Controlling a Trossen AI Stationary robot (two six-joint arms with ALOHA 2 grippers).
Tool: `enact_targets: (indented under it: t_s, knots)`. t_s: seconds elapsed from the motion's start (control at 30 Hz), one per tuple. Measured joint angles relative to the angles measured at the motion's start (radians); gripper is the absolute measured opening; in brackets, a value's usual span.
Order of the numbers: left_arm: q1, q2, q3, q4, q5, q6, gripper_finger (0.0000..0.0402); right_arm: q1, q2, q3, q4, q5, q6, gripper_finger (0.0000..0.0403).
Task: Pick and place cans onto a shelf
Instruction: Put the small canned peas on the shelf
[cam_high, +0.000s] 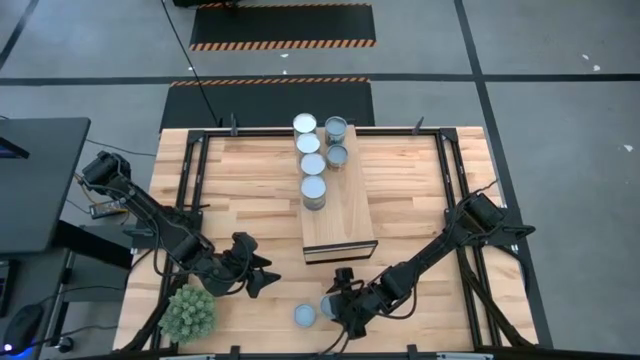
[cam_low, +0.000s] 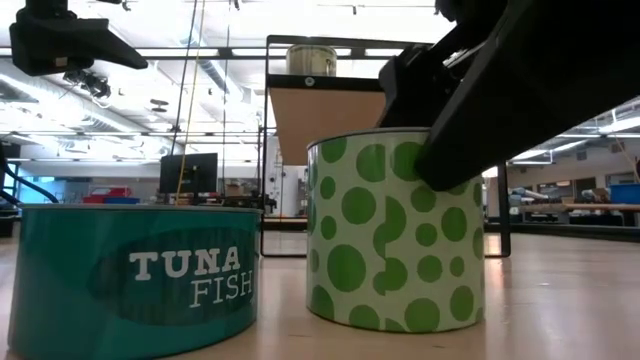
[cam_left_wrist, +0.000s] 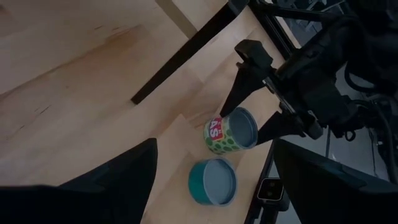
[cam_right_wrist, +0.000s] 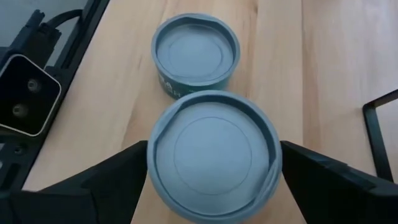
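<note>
At the table's near edge we see the right gripper (cam_high: 333, 303) with its jaws spread apart on either side of a green-dotted can (cam_low: 395, 230), not yet closed on it. Just beside it stands a squat teal tuna can (cam_low: 135, 275), the two close but apart. To the left, our left gripper (cam_high: 262, 274) hovers over bare wood with jaws apart and nothing between them, near a spiky green plant ball (cam_high: 188, 313). Farther back, the shelf (cam_high: 336, 215) lies along the table's middle, carrying six cans (cam_high: 313, 164) clustered toward its far end.
</note>
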Motion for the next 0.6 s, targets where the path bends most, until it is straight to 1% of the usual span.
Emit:
enact_targets:
  t_s: [0.13, 0.37, 0.6]
  knots:
    - [0.0, 0.0, 0.0, 0.0, 0.0, 0.0, 0.0322, -0.001, 0.0, 0.0, -0.002, -0.005, 0.0, 0.0346]
    - [0.0, 0.0, 0.0, 0.0, 0.0, -0.001, 0.0322, -0.001, -0.001, 0.0, -0.01, -0.026, 0.003, 0.0291]
    - [0.0, 0.0, 0.0, 0.001, 0.0, -0.001, 0.0322, 0.0, -0.05, 0.0, -0.079, -0.05, 0.019, 0.0291]
